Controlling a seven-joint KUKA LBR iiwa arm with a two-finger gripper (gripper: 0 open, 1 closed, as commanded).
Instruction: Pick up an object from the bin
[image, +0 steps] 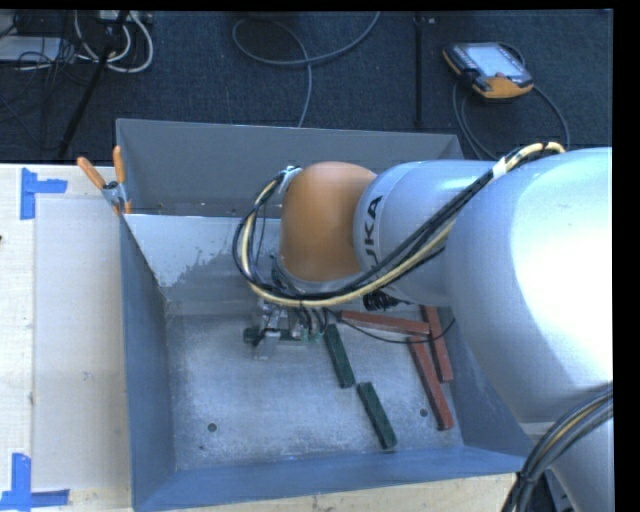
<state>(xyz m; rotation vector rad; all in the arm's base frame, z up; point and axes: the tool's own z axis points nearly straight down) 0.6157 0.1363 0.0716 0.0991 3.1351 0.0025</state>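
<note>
My gripper (272, 330) hangs low over the bin floor near the back wall, mostly hidden under the arm's wrist. Just to its right lies a dark green flat stick (338, 358), its upper end running in beneath the gripper. A second dark green stick (377, 414) lies further toward the front, in line with the first. I cannot make out anything held by the gripper.
Several reddish-brown flat sticks lie at the right side: one (385, 324) runs across behind the green sticks, and two (433, 372) point toward the front. The arm covers the bin's back right part. Bare floor stretches to the left and front left.
</note>
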